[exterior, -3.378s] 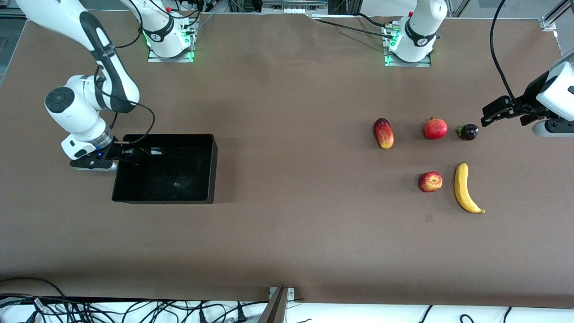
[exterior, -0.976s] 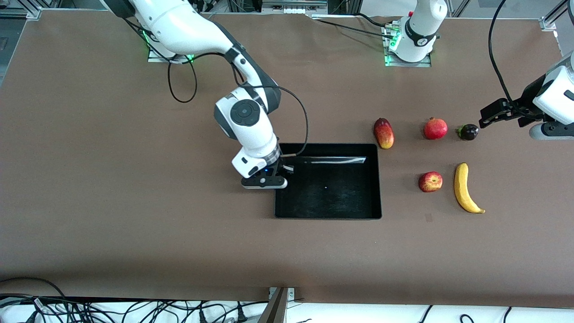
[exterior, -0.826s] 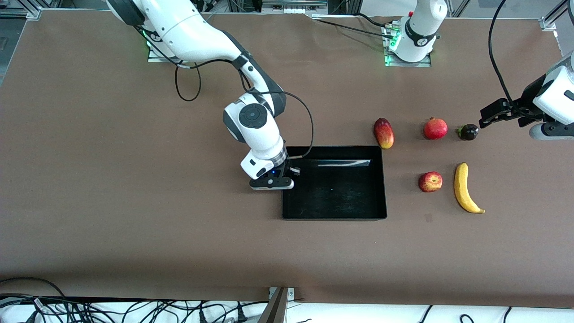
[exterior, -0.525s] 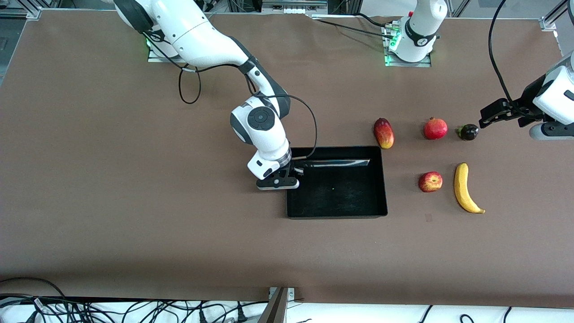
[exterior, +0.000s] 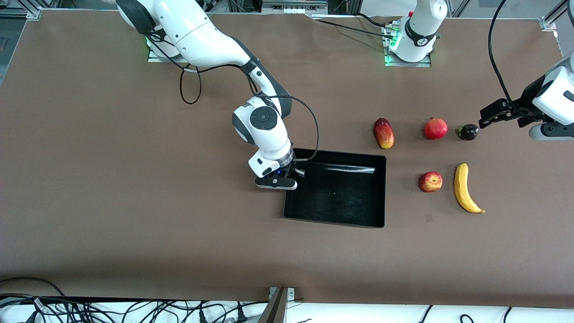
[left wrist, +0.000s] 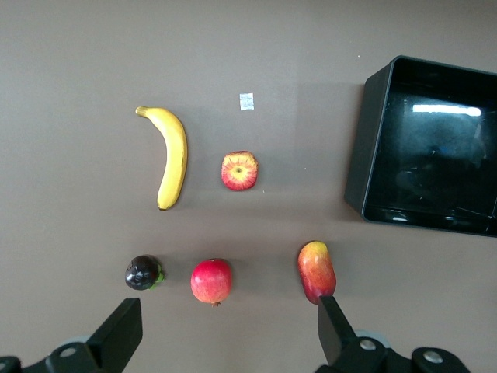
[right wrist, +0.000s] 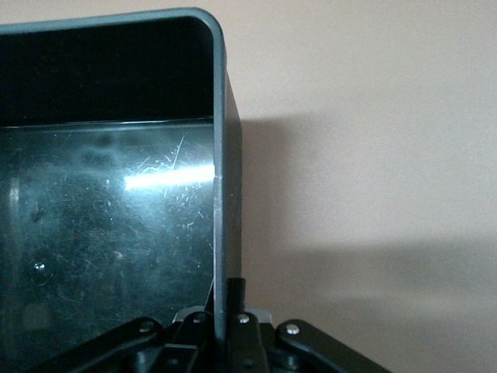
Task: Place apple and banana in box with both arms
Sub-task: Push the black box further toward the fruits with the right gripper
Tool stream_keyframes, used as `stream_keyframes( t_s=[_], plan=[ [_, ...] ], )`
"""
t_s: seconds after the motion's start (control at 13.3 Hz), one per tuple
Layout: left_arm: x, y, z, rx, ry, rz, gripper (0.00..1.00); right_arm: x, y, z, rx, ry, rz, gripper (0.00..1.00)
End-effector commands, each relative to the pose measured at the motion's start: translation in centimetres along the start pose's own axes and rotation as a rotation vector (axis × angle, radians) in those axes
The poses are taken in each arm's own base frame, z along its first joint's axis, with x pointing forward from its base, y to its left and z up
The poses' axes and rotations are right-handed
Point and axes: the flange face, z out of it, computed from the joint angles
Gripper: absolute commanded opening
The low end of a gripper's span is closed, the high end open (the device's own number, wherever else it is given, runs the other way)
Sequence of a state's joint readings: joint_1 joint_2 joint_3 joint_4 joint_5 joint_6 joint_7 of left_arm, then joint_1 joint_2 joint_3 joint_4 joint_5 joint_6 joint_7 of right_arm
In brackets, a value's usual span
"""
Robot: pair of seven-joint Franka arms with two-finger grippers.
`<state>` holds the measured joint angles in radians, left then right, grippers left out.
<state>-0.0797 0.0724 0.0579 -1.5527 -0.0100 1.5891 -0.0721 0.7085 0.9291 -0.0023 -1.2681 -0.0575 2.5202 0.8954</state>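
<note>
The black box (exterior: 334, 220) lies mid-table, slightly skewed. My right gripper (exterior: 290, 176) is shut on the box's wall at the end toward the right arm. In the right wrist view that wall (right wrist: 220, 155) runs straight into the right gripper (right wrist: 225, 311). The apple (exterior: 430, 181) and the banana (exterior: 464, 188) lie side by side on the table, between the box and the left arm's end. My left gripper (exterior: 486, 117) hangs open and empty above the table beside a dark fruit. The left wrist view shows the apple (left wrist: 239, 171), the banana (left wrist: 172, 155), the box (left wrist: 361, 148) and the left gripper (left wrist: 227, 311).
A red-yellow mango (exterior: 384, 133), a red pomegranate (exterior: 435, 128) and a small dark purple fruit (exterior: 468, 132) lie in a row farther from the front camera than the apple and banana. A small pale mark (exterior: 428, 218) is on the cloth near the apple.
My right arm has dragged the box across the table toward the fruits, then turned it slightly. The left arm and the fruits have not moved.
</note>
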Motion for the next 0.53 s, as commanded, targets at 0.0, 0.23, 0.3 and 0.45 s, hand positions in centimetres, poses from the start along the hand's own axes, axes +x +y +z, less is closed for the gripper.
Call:
stream_keyframes(
  t_s=[0.0,0.23,0.3,0.45],
  plan=[
    [-0.1,0.1,-0.2,-0.035,-0.009,-0.007,1.00,-0.1,-1.3,-0.7,0.010,0.021,0.014,0.00],
    [-0.1,0.1,-0.2,-0.035,-0.009,-0.007,1.00,-0.2,-1.4,-0.7,0.013,0.023,0.014,0.31],
    [-0.1,0.1,-0.1,-0.035,-0.011,-0.007,1.00,-0.2,-1.3,-0.6,0.014,0.021,0.016,0.72],
    [-0.1,0.1,-0.1,-0.035,-0.011,-0.007,1.00,-1.4,-2.7,-1.5,0.025,0.022,-0.005,1.00]
  ],
)
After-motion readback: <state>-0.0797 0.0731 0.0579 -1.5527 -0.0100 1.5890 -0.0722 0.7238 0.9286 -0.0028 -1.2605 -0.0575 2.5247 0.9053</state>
